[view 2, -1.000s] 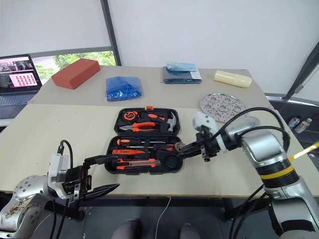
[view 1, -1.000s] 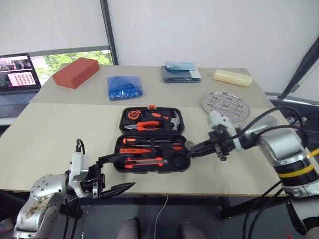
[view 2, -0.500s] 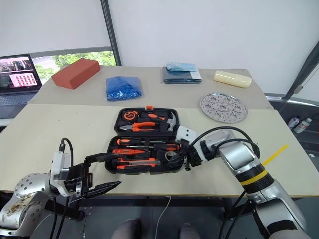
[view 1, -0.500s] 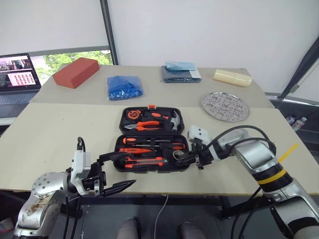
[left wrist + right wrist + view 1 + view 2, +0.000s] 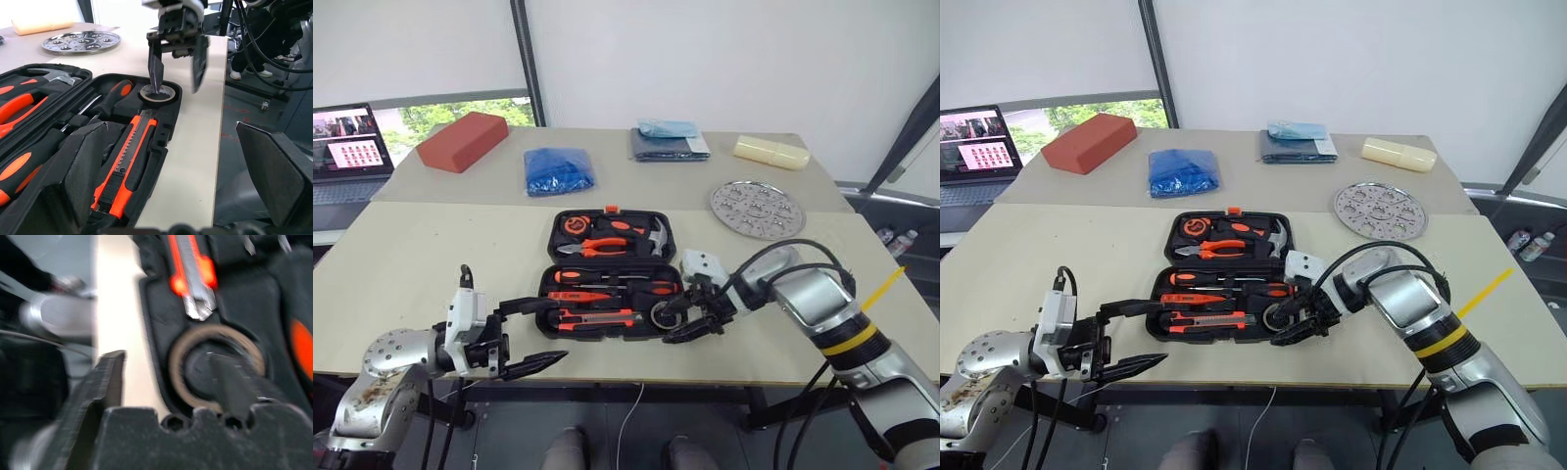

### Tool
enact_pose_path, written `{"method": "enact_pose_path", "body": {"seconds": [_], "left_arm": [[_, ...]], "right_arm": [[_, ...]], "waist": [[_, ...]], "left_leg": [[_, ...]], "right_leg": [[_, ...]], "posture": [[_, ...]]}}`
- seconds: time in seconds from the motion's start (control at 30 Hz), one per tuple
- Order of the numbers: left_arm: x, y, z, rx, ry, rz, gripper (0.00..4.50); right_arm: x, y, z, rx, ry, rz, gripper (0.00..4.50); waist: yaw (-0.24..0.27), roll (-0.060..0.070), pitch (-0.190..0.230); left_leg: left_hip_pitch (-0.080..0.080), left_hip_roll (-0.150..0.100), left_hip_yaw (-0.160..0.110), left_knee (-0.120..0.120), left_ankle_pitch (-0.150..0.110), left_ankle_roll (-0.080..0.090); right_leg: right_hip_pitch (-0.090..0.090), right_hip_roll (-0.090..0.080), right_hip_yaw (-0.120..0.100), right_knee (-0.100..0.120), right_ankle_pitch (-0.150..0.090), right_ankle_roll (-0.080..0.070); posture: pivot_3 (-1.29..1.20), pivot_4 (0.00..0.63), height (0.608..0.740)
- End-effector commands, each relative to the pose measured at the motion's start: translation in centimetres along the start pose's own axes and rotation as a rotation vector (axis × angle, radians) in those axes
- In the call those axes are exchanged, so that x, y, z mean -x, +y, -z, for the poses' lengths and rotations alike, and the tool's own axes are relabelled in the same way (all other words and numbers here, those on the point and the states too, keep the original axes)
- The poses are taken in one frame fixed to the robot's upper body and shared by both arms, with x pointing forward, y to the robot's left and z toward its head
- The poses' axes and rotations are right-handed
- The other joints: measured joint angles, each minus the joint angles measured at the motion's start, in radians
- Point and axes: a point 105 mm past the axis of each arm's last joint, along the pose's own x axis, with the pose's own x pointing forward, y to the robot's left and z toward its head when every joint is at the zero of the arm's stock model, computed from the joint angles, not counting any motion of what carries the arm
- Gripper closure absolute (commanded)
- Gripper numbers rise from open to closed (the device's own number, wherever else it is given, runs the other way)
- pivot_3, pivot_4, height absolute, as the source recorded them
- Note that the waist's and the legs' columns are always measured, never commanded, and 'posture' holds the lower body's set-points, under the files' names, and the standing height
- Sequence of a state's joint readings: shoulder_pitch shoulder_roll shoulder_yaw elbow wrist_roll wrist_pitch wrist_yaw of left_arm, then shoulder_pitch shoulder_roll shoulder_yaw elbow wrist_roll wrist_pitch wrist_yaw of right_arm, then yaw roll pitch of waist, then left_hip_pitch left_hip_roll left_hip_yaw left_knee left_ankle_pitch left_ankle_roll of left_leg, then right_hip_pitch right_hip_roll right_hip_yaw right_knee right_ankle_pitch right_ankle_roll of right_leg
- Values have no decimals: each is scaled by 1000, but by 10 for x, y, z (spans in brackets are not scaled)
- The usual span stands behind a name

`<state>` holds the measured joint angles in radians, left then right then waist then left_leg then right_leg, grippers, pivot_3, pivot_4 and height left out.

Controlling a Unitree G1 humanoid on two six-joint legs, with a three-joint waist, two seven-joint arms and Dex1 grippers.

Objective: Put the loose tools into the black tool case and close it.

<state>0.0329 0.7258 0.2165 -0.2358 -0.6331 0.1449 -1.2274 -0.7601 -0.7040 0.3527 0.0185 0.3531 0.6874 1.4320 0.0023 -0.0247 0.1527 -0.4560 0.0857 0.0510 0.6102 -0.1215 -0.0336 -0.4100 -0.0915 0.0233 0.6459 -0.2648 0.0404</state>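
Now the black tool case (image 5: 610,274) lies open flat near the middle of the bench (image 5: 431,255), its lid half toward twelve o'clock and its tray half toward six. In the lid half sit the pliers (image 5: 607,247) and the hammer (image 5: 656,235). In the tray half the two orange-and-black screwdrivers (image 5: 607,278) and the slim tester lie across, and the utility knife (image 5: 597,318) lies along the six o'clock edge. The grey tape ring (image 5: 159,93) sits in the round recess at the tray's four o'clock corner.

The right hand (image 5: 688,315) is at that corner with its fingers spread: one finger (image 5: 155,68) points down into the hole of the ring, the other hangs outside the case rim over the bench. It pinches nothing.

The left hand (image 5: 530,338) hangs off the bench's six o'clock edge, at about eight o'clock from the case, fingers spread wide and empty, one finger reaching toward the tray's near corner.

A perforated metal tray (image 5: 757,209) lies at two o'clock from the case.
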Motion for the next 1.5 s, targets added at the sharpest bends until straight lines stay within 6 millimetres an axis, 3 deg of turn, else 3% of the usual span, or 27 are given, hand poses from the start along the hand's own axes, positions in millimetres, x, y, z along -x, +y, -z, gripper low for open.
{"method": "enact_pose_path", "body": {"seconds": [0.03,0.07,0.17,0.27,0.43,0.47,0.63,0.87,1.1,1.27,1.4,1.43,1.5], "left_arm": [[13,23,-6,-3,-11,-151,0],[17,33,-3,11,4,-216,517],[31,71,14,51,78,-448,1431],[36,102,26,56,122,-599,2436],[22,133,38,107,171,-682,4276],[17,135,39,111,177,-666,4393],[-23,127,56,184,226,-489,4393],[-52,107,54,190,182,-287,4393],[-58,101,54,169,189,-239,4393],[-41,108,58,208,228,-322,4393],[-19,116,51,197,234,-391,3332],[-14,117,44,194,216,-394,2913],[7,125,41,234,341,-468,2188]], "right_arm": [[43,-21,-19,108,-103,128,942],[48,-29,-15,84,-111,168,899],[63,-67,11,64,-100,403,1568],[66,-91,33,98,-54,558,2551],[55,-115,48,152,-38,710,4311],[52,-117,48,168,-37,719,4410],[15,-120,37,199,-105,666,4410],[1,-100,40,184,-119,510,4410],[5,-74,48,155,-142,500,4410],[21,-73,58,142,-129,584,4410],[42,-69,51,65,-209,599,4500],[48,-65,50,45,-211,578,4205],[66,-65,47,-68,-171,603,3697]], "waist": [[-1,0,0],[1,0,0],[3,-1,0],[3,-2,1],[-1,-4,3],[-2,-4,3],[-14,-4,3],[-7,-3,3],[0,-3,3],[1,-3,3],[-2,-3,3],[-3,-4,3],[-3,-5,4]], "left_leg": [[0,0,0,0,0,0],[0,0,0,0,0,0],[2,0,0,0,0,0],[3,0,0,1,1,-1],[1,-1,-1,-1,2,-1],[1,-1,-1,-1,2,-1],[1,-1,-1,-3,2,-1],[1,-1,-1,-2,2,-2],[0,-1,-2,-2,2,-2],[0,-1,-2,-1,2,-2],[0,-1,-2,0,2,-2],[0,-1,-2,0,2,-2],[0,-1,-2,-1,2,-2]], "right_leg": [[0,0,0,0,0,0],[0,0,0,0,0,0],[1,0,0,0,-2,-3],[4,1,0,0,-1,0],[2,1,0,0,2,3],[2,1,0,0,2,3],[2,2,0,0,3,3],[3,1,0,1,3,4],[2,1,-1,1,2,4],[3,1,-1,1,2,4],[3,1,-1,1,2,4],[3,1,-1,1,2,4],[3,1,-1,1,2,4]], "posture": [[0,150,740],[0,150,740],[0,150,740],[0,150,740],[0,150,740],[0,150,740],[0,150,740],[0,150,740],[0,150,740],[0,150,740],[0,150,740],[0,150,740],[0,150,740]]}}
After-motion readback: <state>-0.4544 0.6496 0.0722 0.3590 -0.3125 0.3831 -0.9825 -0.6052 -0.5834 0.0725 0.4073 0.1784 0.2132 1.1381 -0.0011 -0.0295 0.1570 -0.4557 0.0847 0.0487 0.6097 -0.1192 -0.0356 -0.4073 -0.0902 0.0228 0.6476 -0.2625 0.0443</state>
